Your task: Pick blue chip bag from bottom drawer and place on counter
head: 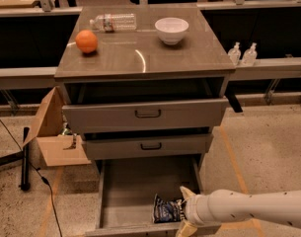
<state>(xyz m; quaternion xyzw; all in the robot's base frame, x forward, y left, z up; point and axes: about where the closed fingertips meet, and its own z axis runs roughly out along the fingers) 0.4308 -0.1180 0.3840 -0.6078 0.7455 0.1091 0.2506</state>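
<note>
- The gripper (185, 210) hung at the front right of the bottom drawer (132, 191), fingers spread, seemingly straddling the bag's right edge, nothing gripped yet.
- The bag (166, 210), crumpled dark blue with white print, lay in that drawer; lift and placing remained.
- The counter (140, 58) held an orange (86, 41), bottle (113, 21) and bowl (171, 30).

The counter (140, 58) was glossy grey-brown, smooth, with reflected light streaks; the drawer (135, 191) was plain matt grey metal. The bag (166, 210) was crinkled dark blue foil with shiny creases; the gripper (185, 210), at the bag's right edge in the drawer's front right corner, had pale matt fingers, spread, on a smooth off-white arm. The bowl (171, 29) was glossy white, the bottle (113, 21) clear plastic, the box (56, 142) matt brown cardboard, the floor (258, 152) speckled.
</note>
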